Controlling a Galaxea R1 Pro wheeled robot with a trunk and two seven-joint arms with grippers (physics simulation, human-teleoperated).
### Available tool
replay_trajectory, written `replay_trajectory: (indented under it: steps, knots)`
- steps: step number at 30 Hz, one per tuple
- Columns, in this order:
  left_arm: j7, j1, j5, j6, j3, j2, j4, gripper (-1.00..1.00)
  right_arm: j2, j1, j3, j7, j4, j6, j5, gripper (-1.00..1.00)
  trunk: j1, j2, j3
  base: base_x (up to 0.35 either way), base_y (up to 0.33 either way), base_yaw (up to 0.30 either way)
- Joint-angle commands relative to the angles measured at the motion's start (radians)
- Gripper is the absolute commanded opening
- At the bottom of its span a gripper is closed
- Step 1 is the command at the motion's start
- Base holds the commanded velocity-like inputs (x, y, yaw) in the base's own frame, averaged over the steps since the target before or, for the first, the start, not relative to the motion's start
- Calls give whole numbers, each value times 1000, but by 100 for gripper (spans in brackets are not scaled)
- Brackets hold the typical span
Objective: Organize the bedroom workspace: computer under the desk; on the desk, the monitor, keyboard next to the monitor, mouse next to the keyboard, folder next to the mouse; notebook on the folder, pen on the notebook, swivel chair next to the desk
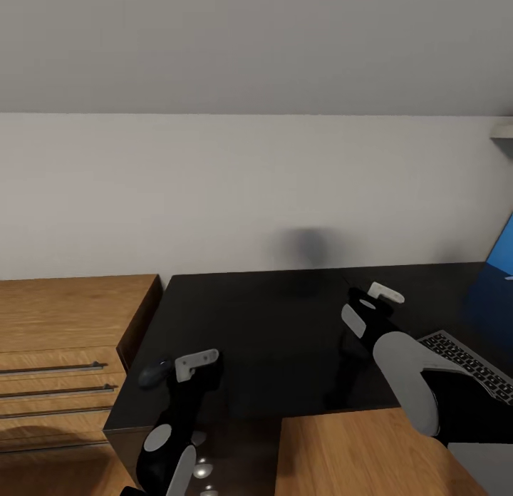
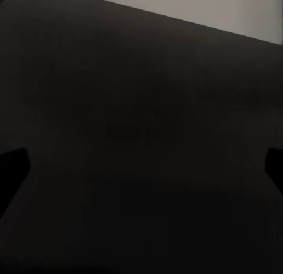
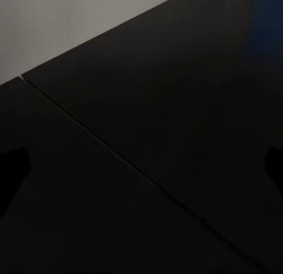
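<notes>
Desk (image 1: 285,325) | head: keyboard (image 1: 470,364) at right | wrists: both jaws released

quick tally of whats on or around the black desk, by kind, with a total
desk: 1
keyboard: 1
mouse: 1
blue panel at the right edge, cannot tell what it is: 1
light-wood cabinet with bar handles: 1
total: 5

Glossy black desk (image 1: 285,325), silver-grey keyboard (image 1: 470,364) with black keys, light-wood cabinet (image 1: 64,339), white wall (image 1: 214,197).
</notes>
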Motion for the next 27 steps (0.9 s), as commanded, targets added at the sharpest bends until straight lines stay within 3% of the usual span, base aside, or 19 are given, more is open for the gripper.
replay_trajectory:
  steps: [1, 13, 27]
  knots:
    - [8, -1, 9, 3, -2, 0, -1, 100, 0, -1, -4, 1, 0, -7, -6, 100, 0, -1, -1, 0, 0, 0]
    - [8, -1, 9, 2, 2, 0, -1, 100, -1, -1, -5, 1, 3, -6, -7, 100, 0, -1, -1, 0, 0, -17]
    - [8, -1, 9, 2, 3, 0, -1, 100, -1, -1, -5, 3, 9, -5, -7, 100, 0, -1, -1, 0, 0, -227]
